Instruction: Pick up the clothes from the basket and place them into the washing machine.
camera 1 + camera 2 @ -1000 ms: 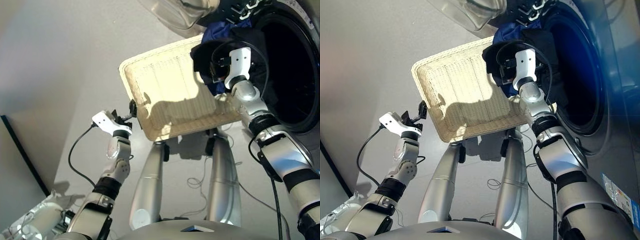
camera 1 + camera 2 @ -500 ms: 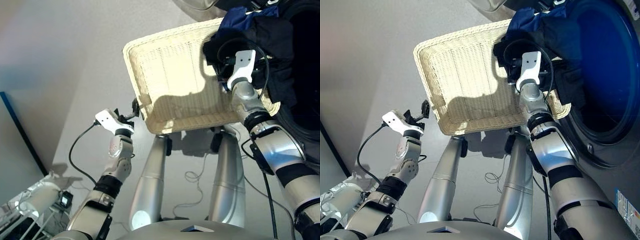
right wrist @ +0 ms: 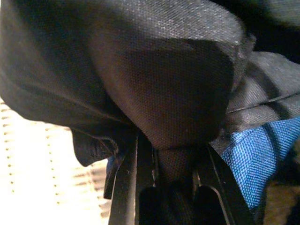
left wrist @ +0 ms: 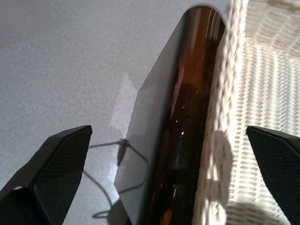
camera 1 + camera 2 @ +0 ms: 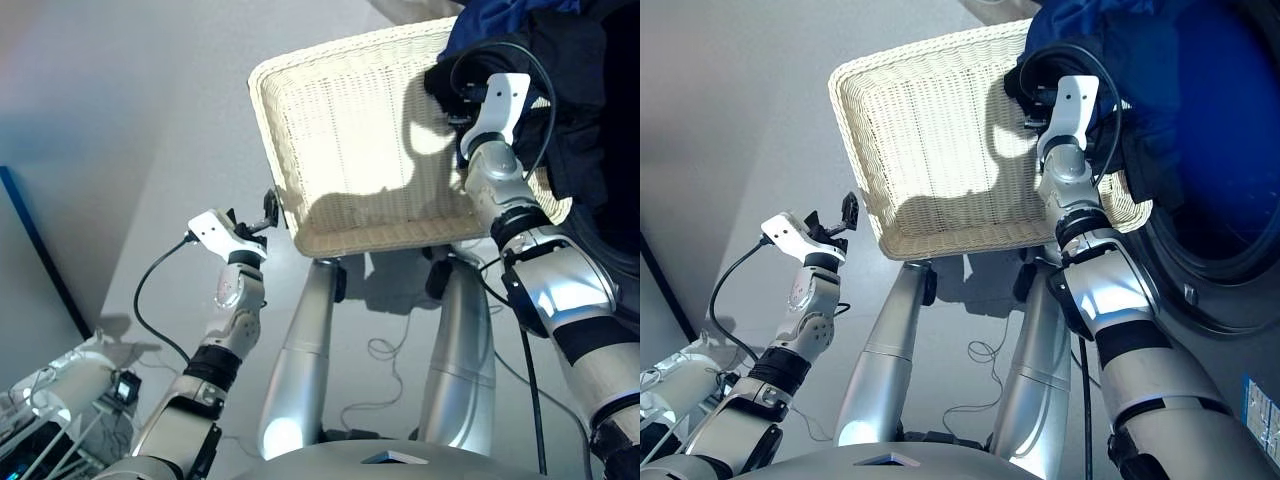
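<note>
Right gripper (image 3: 171,180) jaws pinch the black garment (image 3: 140,84) for lifting toward the washing machine (image 5: 1230,200) at two o'clock; left gripper (image 4: 164,187) jaws gape idle beside the basket (image 5: 340,150).

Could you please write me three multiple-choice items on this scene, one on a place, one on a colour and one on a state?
1. Where is the left claw?
A. Beside the basket's near corner
B. Inside the washing machine drum
C. On top of the clothes

2. What colour is the garment pinched in the right claw?
A. Orange-red
B. Black
C. White

3. What is the state of the left claw?
A. Shut on the basket rim
B. Shut on a garment
C. Open and holding nothing

Answers:
1. A: the head views show it just off the corner of the basket.
2. B: the right wrist view shows the black garment bunched between the fingers, with the blue garment beside it.
3. C: the left wrist view shows the fingers spread wide with floor, wicker and a glossy dark brown object beyond them, none of it gripped.
</note>
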Robot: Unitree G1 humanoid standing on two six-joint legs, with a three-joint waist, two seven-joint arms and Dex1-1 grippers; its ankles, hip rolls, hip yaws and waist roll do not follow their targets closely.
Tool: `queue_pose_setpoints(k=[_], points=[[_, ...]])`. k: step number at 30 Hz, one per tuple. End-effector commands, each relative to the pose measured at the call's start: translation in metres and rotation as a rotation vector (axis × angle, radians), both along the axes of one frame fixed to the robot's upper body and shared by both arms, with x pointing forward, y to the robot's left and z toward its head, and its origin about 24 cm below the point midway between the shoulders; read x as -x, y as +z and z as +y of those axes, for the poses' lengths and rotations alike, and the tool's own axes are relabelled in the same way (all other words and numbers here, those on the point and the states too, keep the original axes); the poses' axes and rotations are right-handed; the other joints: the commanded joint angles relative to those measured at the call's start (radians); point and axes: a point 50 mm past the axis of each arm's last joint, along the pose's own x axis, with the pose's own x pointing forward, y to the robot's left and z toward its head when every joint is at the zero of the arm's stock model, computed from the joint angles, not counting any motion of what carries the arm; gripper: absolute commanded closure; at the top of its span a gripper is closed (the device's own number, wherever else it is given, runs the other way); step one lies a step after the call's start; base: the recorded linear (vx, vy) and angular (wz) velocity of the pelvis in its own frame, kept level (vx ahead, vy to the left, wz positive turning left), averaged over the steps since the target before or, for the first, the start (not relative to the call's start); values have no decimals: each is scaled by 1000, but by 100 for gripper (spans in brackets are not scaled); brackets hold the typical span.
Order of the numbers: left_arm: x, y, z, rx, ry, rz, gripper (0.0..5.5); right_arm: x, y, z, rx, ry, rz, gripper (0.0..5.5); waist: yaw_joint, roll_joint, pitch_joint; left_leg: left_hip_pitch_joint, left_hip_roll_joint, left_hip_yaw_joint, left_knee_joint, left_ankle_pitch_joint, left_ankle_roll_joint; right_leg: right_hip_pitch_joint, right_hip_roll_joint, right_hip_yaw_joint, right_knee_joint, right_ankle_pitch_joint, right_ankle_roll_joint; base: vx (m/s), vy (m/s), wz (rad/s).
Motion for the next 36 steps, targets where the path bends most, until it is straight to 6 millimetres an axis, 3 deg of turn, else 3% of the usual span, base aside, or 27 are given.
queue_pose_setpoints(k=[1, 4, 5, 10, 12, 13, 14, 16, 18, 21, 28, 32, 35, 36], points=[[1, 12, 27, -49, 127, -61, 0, 3, 29, -11, 185, -127, -150, 550, -28, 24, -16, 84, -7, 31, -77, 16, 53, 80, 20, -17, -141, 164, 96, 0, 0, 0], [0, 13, 29, -60, 169, -66, 0, 9, 33, -29, 358, -307, -164, 550, -36, 32, -27, 136, 0, 38, -145, 27, 51, 123, 23, -22, -199, 161, 95, -39, 11, -34], [0, 15, 29, -64, 175, -73, 0, 9, 36, -34, 415, -327, -162, 550, -41, 34, -27, 131, -1, 43, -163, 58, 55, 121, 21, -27, -226, 191, 86, -121, 33, -80], [0, 19, 28, -66, 193, -87, 0, 22, 58, -82, 506, -634, -156, 550, -38, 59, -50, 146, -4, 50, -184, 55, 62, 115, 28, -9, -239, 187, 86, -23, 7, -11], [2, 17, 27, -58, 183, -81, 0, 32, 66, -105, 483, -763, -150, 550, -35, 68, -58, 139, -9, 52, -179, 52, 65, 104, 29, -1, -229, 186, 87, 0, 0, 0], [2, 17, 26, -58, 183, -81, 0, 32, 66, -105, 483, -764, -150, 550, -35, 67, -59, 138, -9, 53, -178, 51, 65, 102, 30, -1, -228, 186, 87, 0, 0, 0], [4, 13, 26, -53, 172, -66, 0, 46, 76, -133, 412, -914, -154, 550, -35, 74, -65, 133, -12, 54, -172, 47, 69, 93, 31, 7, -221, 185, 89, 0, 0, 0], [7, 7, 25, -40, 166, -43, 0, 63, 79, -158, 330, -1044, -162, 550, -35, 81, -72, 127, -16, 53, -163, 43, 70, 83, 32, 14, -212, 184, 90, 0, 0, 0], [12, -2, 26, -29, 166, -12, 0, 73, 85, -170, 232, -1128, -188, 550, -37, 85, -80, 124, -17, 55, -156, 37, 73, 75, 33, 19, -204, 185, 92, 0, 0, 0], [17, -9, 27, -6, 178, 16, 0, 84, 97, -175, 176, -1246, -300, 550, -47, 89, -85, 120, -18, 61, -146, 32, 74, 66, 34, 27, -193, 186, 93, 0, 0, 0], [17, -4, 27, -3, 189, -21, 0, 85, 114, -163, 217, -1218, -451, 550, -68, 83, -87, 136, -13, 63, -157, 26, 75, 79, 35, 35, -214, 192, 95, 0, 0, 0], [16, -1, 29, -19, 192, -34, 0, 91, 112, -171, 257, -1302, -404, 550, -70, 80, -96, 143, -12, 65, -169, 24, 74, 86, 38, 35, -234, 192, 94, 0, 0, 0], [16, -1, 33, -14, 198, -27, 0, 88, 116, -180, 259, -1244, -305, 550, -68, 70, -100, 132, -13, 66, -168, 24, 75, 75, 43, 35, -233, 193, 91, 0, 0, 0], [16, -2, 32, 0, 201, -20, 0, 82, 121, -172, 222, -1202, -326, 550, -69, 67, -100, 127, -12, 66, -163, 23, 76, 70, 44, 37, -232, 195, 90, 0, 0, 0]])
